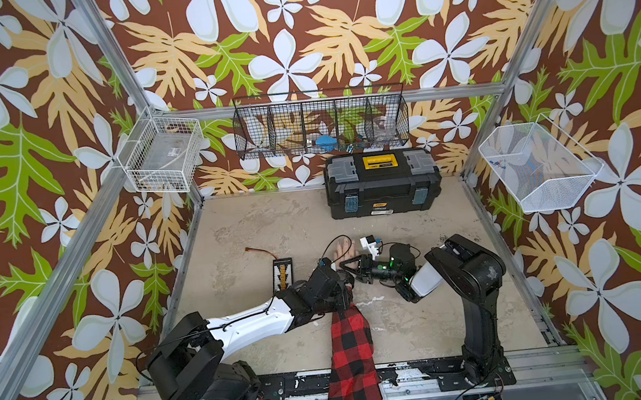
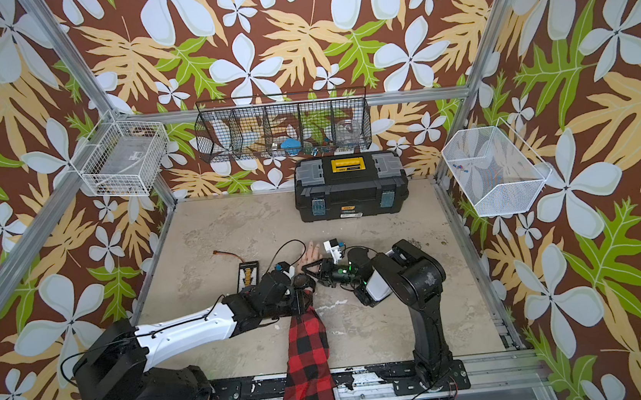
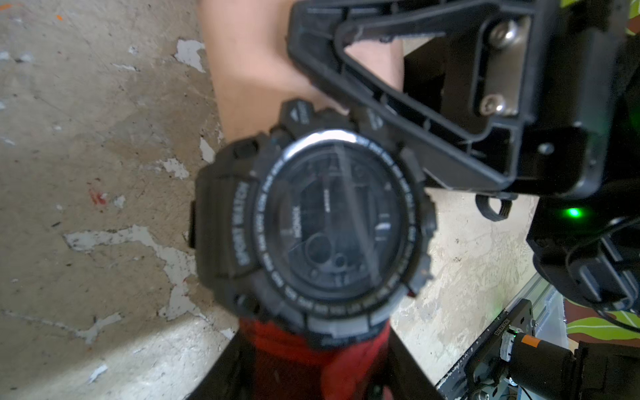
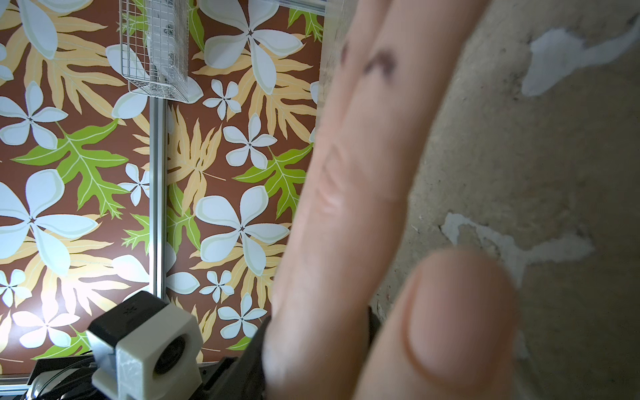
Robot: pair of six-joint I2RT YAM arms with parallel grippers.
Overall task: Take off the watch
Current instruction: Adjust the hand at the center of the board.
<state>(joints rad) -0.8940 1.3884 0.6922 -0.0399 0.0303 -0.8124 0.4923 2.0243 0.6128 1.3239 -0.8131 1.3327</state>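
An arm in a red-and-black plaid sleeve (image 1: pixel 350 338) lies on the table, its bare hand (image 1: pixel 344 251) pointing to the back. The black watch (image 3: pixel 329 225) sits buckled on the wrist, its round face up, and shows in both top views (image 1: pixel 344 277) (image 2: pixel 301 281). My left gripper (image 3: pixel 311 363) comes in from the left just in front of the watch. Its two fingers press the sleeved forearm from both sides (image 2: pixel 300 297). My right gripper (image 1: pixel 347 266) reaches in from the right. In the right wrist view its jaws (image 4: pixel 318 339) hug the hand (image 4: pixel 346 207) on both sides.
A black board with yellow connectors (image 1: pixel 282 272) and a loose wire lie left of the hand. A black toolbox (image 1: pixel 383 183) stands at the back. Wire baskets hang on the back wall (image 1: pixel 321 122) and on both side rails.
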